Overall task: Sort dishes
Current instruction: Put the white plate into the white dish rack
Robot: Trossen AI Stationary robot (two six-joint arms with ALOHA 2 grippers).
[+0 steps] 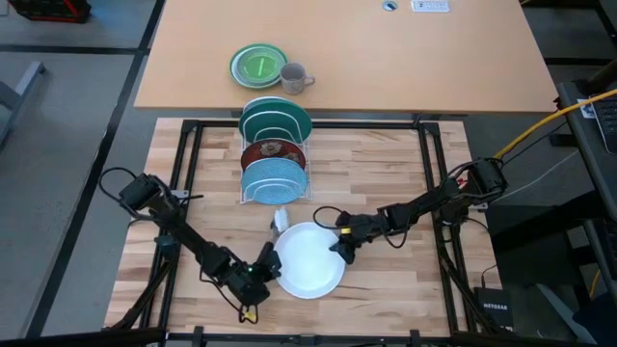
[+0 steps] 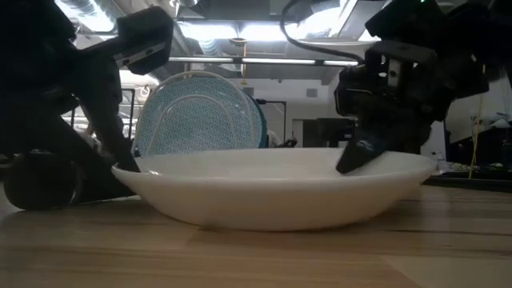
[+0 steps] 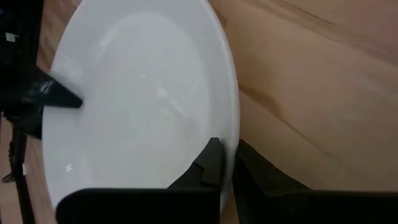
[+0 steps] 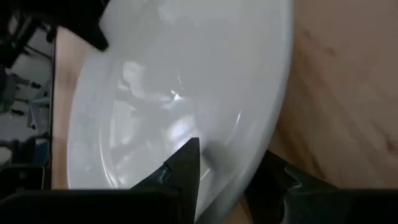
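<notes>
The white plate lies flat on the desk before the rack, both grippers' jaws at opposite rims: left gripper, right gripper. Uneven lifting could tilt it and let the slick rim slip free.

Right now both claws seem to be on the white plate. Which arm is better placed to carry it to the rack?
Probably the right. Both the left gripper and the right gripper straddle the white plate at its rim, but the right one sits on the side nearer the rack, where the teal, red and blue plates stand.
</notes>
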